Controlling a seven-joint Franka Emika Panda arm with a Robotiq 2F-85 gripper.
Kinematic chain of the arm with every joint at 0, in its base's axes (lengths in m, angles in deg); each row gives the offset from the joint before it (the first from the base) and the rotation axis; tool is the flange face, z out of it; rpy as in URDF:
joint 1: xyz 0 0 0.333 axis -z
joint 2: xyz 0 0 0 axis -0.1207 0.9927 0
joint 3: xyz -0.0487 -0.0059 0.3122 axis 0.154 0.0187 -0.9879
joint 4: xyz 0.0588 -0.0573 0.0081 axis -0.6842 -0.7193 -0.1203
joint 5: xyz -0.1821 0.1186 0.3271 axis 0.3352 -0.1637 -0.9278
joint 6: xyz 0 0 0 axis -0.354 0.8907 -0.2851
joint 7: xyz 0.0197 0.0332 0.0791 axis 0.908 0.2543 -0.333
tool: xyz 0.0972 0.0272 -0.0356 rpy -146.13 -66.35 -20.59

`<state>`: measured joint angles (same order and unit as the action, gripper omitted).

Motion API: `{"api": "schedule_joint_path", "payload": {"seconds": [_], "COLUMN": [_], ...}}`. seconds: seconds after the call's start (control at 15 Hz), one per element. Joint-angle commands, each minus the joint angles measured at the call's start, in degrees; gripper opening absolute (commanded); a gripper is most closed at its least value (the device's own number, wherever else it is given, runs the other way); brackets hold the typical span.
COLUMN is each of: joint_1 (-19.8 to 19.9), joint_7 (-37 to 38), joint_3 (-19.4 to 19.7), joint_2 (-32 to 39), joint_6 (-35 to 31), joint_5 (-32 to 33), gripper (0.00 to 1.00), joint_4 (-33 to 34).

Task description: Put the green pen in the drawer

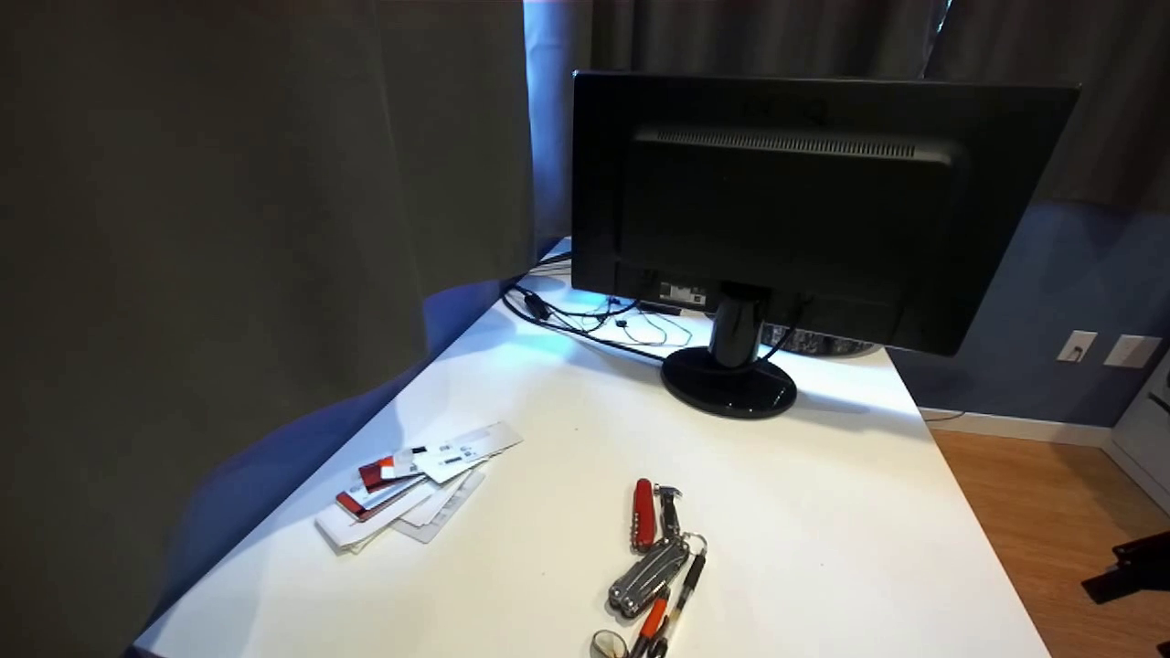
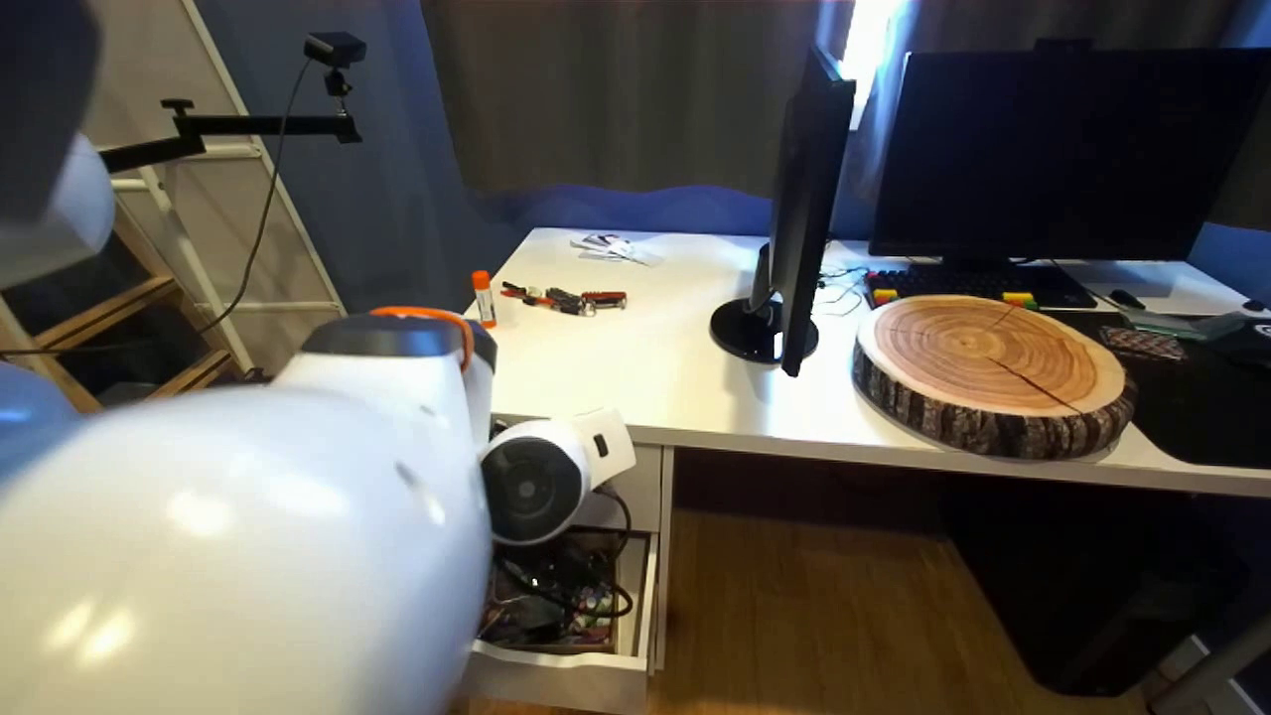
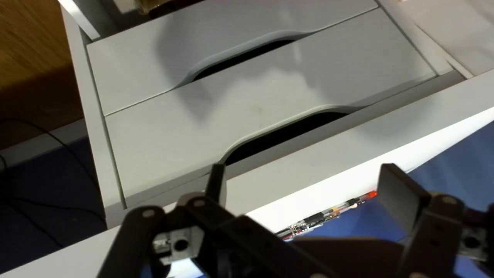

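Note:
A thin pen [image 1: 681, 599] with a dark grip and a clear barrel lies on the white desk among the tools, beside the silver multitool. I cannot make out any green on it. In the wrist view it cannot be told apart in the row of tools. The drawer [image 2: 596, 678] is the low one, pulled open under the desk and holding cables and clutter. My gripper [image 3: 305, 184] is open in the wrist view with nothing between its fingers. It faces the closed drawer fronts and the desk edge, apart from the pen. The arm hides it in an exterior view.
A red pocket knife [image 1: 644, 514], a silver multitool [image 1: 647, 576] and a red-and-black tool [image 1: 651, 621] lie together. White cards [image 1: 430, 484] lie towards the curtain. A glue stick [image 2: 484, 300] stands upright. A monitor [image 1: 823, 210] and a wood slab [image 2: 993, 362] stand on the desk.

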<state>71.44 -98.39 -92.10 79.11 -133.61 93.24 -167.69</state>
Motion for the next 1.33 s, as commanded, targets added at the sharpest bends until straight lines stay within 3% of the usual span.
{"api": "schedule_joint_path", "payload": {"seconds": [0.0,0.13,0.2,0.33,0.47,0.67,0.87,0.93,1.27], "joint_1": [-7.6,-11.0,-14.5,-18.2,-19.1,-24.5,-24.4,-26.1,-24.6], "joint_7": [9.8,15.0,17.7,23.0,27.9,33.8,37.6,38.6,45.4], "joint_3": [-0.4,-0.4,0.0,0.6,-0.1,0.8,-0.8,-0.5,-3.4], "joint_2": [-14.0,-19.4,-19.4,-23.7,-28.9,-32.0,-36.2,-36.6,-40.7], "joint_6": [-4.9,-5.1,-3.6,-2.6,-1.9,1.9,5.5,7.9,16.7], "joint_5": [-1.5,-1.3,-1.7,-1.6,-0.2,-0.5,0.2,-0.5,1.7], "gripper": [1.0,1.0,1.0,1.0,1.0,1.0,1.0,1.0,1.0], "joint_4": [-6.3,-8.2,-4.6,-4.6,-8.3,-4.9,-6.7,-4.7,-4.8]}}
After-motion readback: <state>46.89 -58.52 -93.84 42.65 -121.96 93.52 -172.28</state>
